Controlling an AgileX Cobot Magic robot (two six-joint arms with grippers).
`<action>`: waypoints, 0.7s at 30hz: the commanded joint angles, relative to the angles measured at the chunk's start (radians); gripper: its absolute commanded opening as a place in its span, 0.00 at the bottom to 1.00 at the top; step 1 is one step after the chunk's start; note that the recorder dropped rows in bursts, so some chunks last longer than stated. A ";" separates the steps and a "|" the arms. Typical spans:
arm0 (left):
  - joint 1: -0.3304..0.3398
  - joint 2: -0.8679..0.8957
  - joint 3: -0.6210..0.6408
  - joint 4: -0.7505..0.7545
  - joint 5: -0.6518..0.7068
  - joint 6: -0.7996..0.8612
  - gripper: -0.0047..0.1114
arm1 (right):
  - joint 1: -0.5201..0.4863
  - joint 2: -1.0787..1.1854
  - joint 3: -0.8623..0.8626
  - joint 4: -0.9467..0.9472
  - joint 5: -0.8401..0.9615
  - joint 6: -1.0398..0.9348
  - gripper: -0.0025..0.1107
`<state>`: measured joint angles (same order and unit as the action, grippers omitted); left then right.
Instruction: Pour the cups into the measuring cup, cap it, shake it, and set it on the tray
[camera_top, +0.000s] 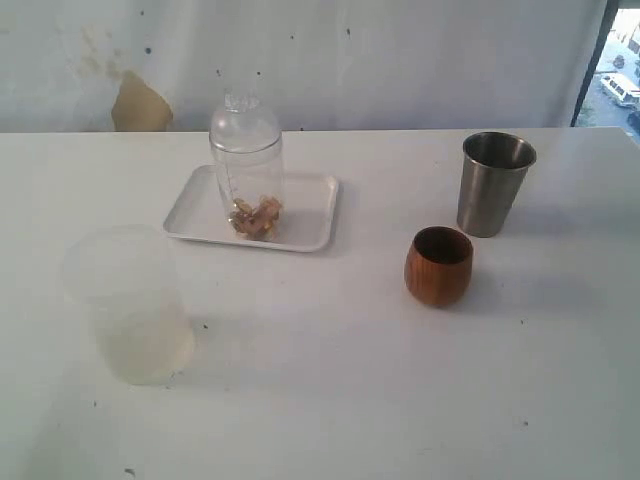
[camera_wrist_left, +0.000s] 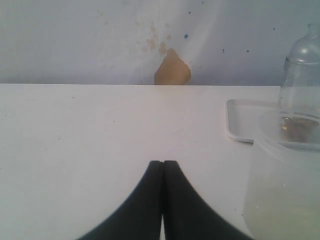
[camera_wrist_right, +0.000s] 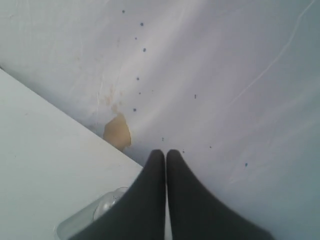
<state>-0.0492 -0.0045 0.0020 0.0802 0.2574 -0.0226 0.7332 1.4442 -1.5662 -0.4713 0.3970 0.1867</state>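
Note:
The clear measuring cup (camera_top: 246, 165) stands upright on the white tray (camera_top: 310, 215), a domed clear cap on top and brown bits at its bottom. At the right of the table sit the brown wooden cup (camera_top: 438, 265) and, behind it, the steel tumbler (camera_top: 494, 183), both upright. Neither arm shows in the exterior view. My left gripper (camera_wrist_left: 163, 163) is shut with nothing in it, low over the table; the measuring cup (camera_wrist_left: 302, 75) and the tray (camera_wrist_left: 240, 120) are ahead at one side. My right gripper (camera_wrist_right: 166, 152) is shut and empty, with the measuring cup's cap (camera_wrist_right: 107, 205) beside its fingers.
A wide frosted plastic cup (camera_top: 128, 305) stands near the front left of the table, close beside my left gripper (camera_wrist_left: 285, 185). A white wall with a tan patch (camera_top: 140, 103) backs the table. A window (camera_top: 615, 60) is at the far right.

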 joint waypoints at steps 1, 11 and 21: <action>0.002 0.004 -0.002 -0.012 -0.002 0.001 0.93 | 0.005 -0.195 0.135 0.007 -0.011 -0.008 0.02; 0.002 0.004 -0.002 -0.012 -0.002 0.001 0.93 | 0.005 -0.543 0.375 0.010 -0.003 -0.001 0.02; 0.002 0.004 -0.002 -0.012 -0.002 0.001 0.93 | 0.005 -0.675 0.393 0.034 0.117 -0.001 0.02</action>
<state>-0.0492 -0.0045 0.0020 0.0802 0.2574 -0.0226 0.7375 0.7926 -1.1776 -0.4447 0.5028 0.1838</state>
